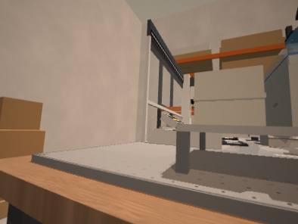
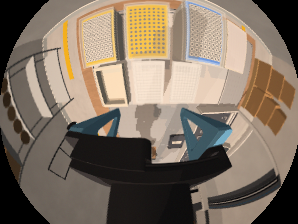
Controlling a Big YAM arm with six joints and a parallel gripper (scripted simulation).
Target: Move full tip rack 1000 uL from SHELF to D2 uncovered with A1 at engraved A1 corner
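In the wrist view my gripper (image 2: 150,111) is open and empty, its two blue fingers spread wide, high above the shelf. Three covered tip racks stand in a row at the far side. The left rack (image 2: 100,36) shows pale rings on a grey field with an orange edge. The middle rack (image 2: 147,30) shows a yellow plate with dark holes. The right rack (image 2: 204,32) has a blue edge and a grey field of pale rings. In the exterior view only a blue part of the gripper (image 1: 292,39) shows at the top right edge, above the shelf (image 1: 234,129).
Nearer than the racks lie a dark-rimmed plate (image 2: 112,84) and pale blocks (image 2: 149,83). In the exterior view tall pale items (image 1: 228,94) stand on the shelf, whose leg (image 1: 182,151) rests on the grey deck (image 1: 113,157). Cardboard boxes (image 1: 19,126) stand at the left.
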